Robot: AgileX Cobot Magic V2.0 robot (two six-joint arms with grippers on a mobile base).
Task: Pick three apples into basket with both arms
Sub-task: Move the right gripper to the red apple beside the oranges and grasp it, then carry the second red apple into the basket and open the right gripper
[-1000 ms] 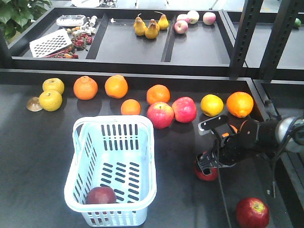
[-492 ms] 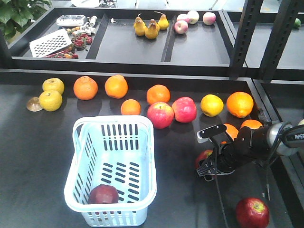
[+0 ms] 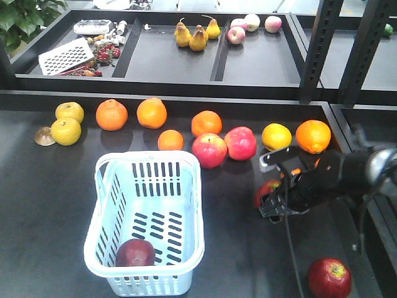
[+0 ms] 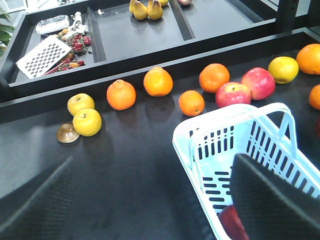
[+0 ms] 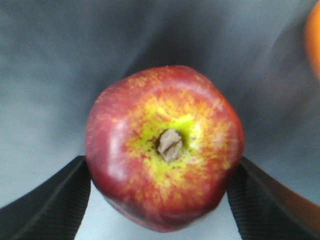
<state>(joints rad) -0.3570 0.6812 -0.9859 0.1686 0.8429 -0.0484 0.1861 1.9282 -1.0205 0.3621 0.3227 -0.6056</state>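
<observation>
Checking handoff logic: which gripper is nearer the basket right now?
Right. The left gripper is away from the basket, out of the front camera's view. The right gripper is off to the basket's side over the table, shut on an apple.

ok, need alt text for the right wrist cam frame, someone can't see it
A dark red apple with a yellow-green streaked patch around its brown stem end fills the frame, clamped between the right gripper's two black ribbed fingers touching its left and right sides. Behind it is blurred dark grey surface, with the edge of an orange fruit at upper right.
</observation>
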